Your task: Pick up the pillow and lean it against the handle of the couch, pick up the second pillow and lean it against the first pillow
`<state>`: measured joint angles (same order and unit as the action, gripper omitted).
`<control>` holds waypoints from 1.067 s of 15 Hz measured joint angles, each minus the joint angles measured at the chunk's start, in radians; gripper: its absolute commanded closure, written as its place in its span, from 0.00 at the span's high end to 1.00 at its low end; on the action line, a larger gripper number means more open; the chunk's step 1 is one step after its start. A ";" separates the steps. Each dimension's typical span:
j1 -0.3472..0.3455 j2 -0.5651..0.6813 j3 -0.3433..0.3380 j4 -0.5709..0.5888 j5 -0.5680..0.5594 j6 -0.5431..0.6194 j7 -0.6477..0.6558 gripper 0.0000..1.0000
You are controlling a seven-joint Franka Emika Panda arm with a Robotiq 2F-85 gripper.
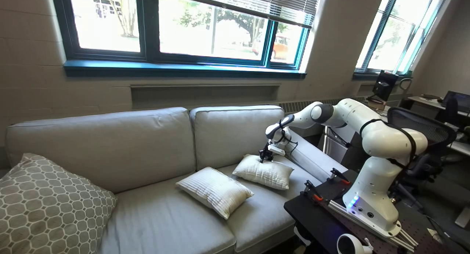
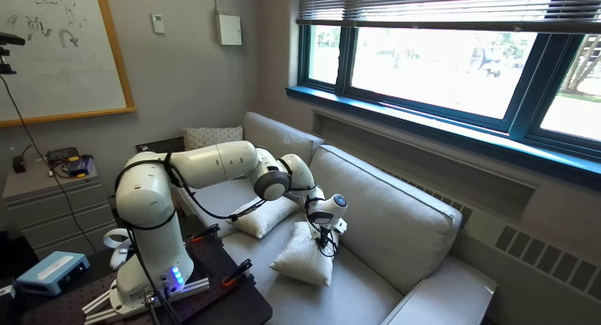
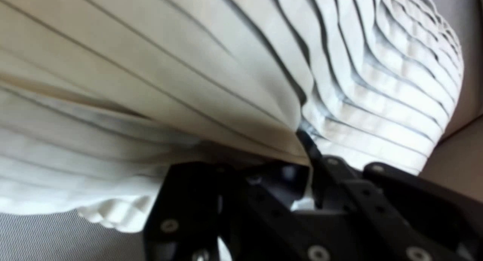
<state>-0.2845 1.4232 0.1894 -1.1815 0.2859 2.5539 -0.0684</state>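
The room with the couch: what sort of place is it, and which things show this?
Probably an office or lab rather than a home: a whiteboard, a drawer cabinet and a mesh-backed chair suggest it.

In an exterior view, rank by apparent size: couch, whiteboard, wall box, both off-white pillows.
1. Couch
2. Whiteboard, cut off by the frame
3. Gripped pillow and other pillow: too close to rank, both partly covered, the gripped one seemingly nearer
4. Wall box
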 measured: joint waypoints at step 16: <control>0.535 -0.499 -0.575 -0.748 0.166 0.576 0.771 0.02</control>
<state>0.2500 0.9245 -0.3852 -1.9297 0.4518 3.1301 0.7026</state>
